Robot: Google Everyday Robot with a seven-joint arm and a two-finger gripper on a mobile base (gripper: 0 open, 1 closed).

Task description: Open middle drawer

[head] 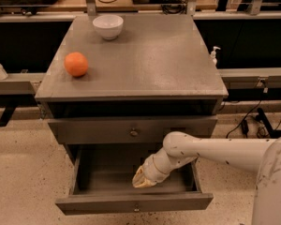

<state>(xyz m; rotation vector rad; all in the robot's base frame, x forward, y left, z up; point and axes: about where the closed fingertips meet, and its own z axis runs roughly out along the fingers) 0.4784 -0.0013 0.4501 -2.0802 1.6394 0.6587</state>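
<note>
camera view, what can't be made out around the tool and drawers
- Camera view: floor of the open middle drawer, partly behind the tool inside it and the arm.
- Camera view: anything below that drawer, covered by it and cut by the bottom edge.
- Camera view: the gap under the cabinet top, too dark.

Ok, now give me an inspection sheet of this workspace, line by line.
Surface: grey cabinet top, holding two things.
Job's things: middle drawer pulled out, open; upper drawer above it shut.
Clutter: orange at the front left of the top; white bowl at the back.
Grippers: gripper down inside the middle drawer, near its front.
Cables: black cables on the floor at right; more on the back bench.
Surroundings: speckled floor; pump bottle on the right rail.
</note>
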